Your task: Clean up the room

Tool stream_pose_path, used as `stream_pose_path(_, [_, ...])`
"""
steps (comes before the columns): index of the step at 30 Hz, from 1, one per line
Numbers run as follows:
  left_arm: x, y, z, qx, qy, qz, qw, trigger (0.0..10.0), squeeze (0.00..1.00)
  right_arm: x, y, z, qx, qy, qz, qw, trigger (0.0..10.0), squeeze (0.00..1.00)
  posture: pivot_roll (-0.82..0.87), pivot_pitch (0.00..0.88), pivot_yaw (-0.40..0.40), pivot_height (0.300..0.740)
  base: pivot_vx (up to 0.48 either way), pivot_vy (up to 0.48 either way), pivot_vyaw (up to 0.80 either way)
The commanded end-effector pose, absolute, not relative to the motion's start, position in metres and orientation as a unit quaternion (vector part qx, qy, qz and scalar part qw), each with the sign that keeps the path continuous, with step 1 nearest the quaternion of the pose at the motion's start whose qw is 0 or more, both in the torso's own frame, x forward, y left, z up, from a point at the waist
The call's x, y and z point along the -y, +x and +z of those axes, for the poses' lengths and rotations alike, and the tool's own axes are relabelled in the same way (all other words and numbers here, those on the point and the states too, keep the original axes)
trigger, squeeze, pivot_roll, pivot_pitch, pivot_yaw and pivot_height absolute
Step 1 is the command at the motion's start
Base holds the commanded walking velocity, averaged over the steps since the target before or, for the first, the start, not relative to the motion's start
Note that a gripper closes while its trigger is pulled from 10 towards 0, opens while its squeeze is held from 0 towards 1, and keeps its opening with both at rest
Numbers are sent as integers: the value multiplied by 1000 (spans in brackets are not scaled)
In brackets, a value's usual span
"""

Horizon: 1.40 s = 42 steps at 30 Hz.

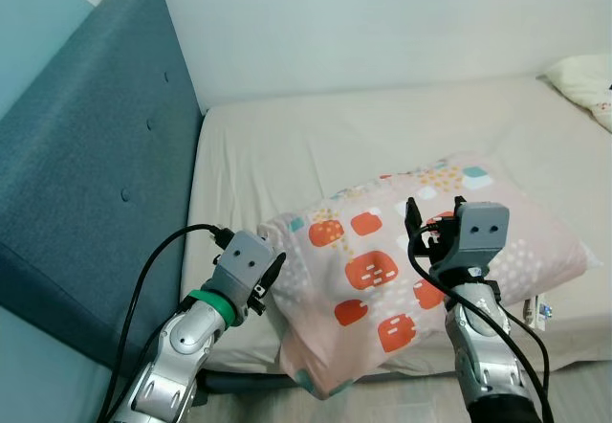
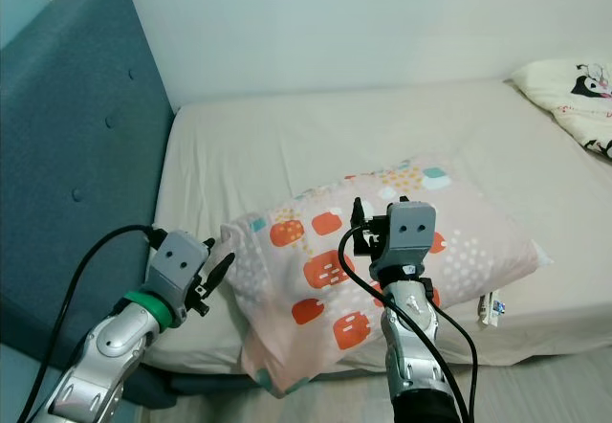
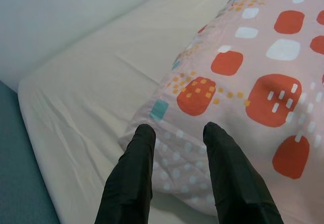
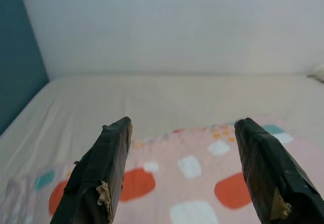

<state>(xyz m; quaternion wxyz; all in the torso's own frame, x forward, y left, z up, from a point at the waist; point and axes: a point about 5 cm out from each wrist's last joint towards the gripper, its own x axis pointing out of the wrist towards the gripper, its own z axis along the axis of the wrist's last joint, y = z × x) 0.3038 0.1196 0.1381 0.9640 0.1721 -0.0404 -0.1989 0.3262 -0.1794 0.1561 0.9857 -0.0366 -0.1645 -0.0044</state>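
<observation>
A pink pillow (image 1: 382, 270) with red, white and teal patches lies on the near edge of the bed (image 1: 316, 145), one corner hanging over the side. My left gripper (image 1: 272, 272) hovers just off the pillow's left corner. In the left wrist view its fingers (image 3: 136, 168) stand apart with nothing between them, and the pillow's quilted edge (image 3: 182, 163) lies just beyond the tips. My right gripper (image 1: 436, 209) is held above the middle of the pillow, open wide and empty, pointing towards the wall (image 4: 182, 26).
A teal padded headboard (image 1: 86, 174) rises on the left of the bed. A white cushion with a cartoon print (image 2: 574, 88) lies at the far right corner. A small label (image 1: 538, 313) hangs at the mattress edge by the pillow's right end.
</observation>
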Motion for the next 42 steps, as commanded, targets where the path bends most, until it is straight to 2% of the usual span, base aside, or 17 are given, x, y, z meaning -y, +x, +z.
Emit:
stream_pose_path(1, [-123, 302, 130, 23, 169, -195, 966, 10000, 0, 177, 322, 148, 148, -41, -3, 988, 10000, 0, -135, 113, 120, 680, 0, 0, 0])
stream_pose_path(9, [-125, 303, 124, -6, 106, -161, 981, 10000, 0, 180, 319, 149, 141, -55, -14, 988, 10000, 0, -142, 113, 119, 650, 0, 0, 0])
stream_pose_path(42, [-124, 312, 136, 11, 112, -153, 982, 10000, 0, 175, 318, 126, 86, -33, -35, 995, 10000, 0, -125, 131, 134, 540, 0, 0, 0])
